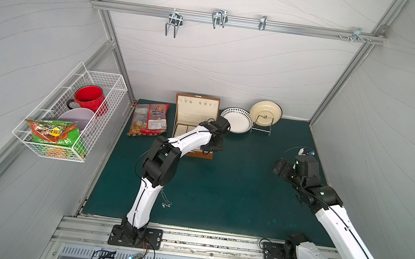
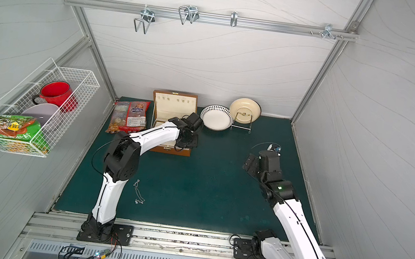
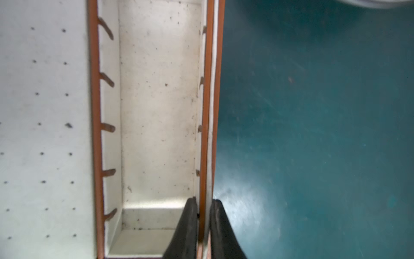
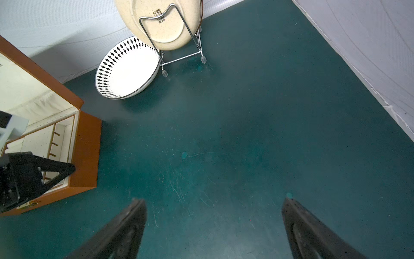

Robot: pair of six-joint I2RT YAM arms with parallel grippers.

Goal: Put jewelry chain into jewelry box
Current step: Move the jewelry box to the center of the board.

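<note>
I have the left gripper (image 3: 203, 201) clamped on the side wall of the jewelry box (image 1: 196, 109) that faces the bowl. One finger (image 3: 189, 224) sits inside the long cream end compartment, and the other presses the outside of the wall. The box stands open at the back of the bench (image 1: 233, 193), lid raised, between a red snack packet (image 1: 150, 120) and a diamond-rimmed bowl (image 1: 237, 120). The jewelry chain (image 1: 166, 198) lies loose on the green bench top just beside my left arm's lower link, well apart from the box. My right gripper (image 4: 215, 224) hangs over bare bench, jaws spread wide.
</note>
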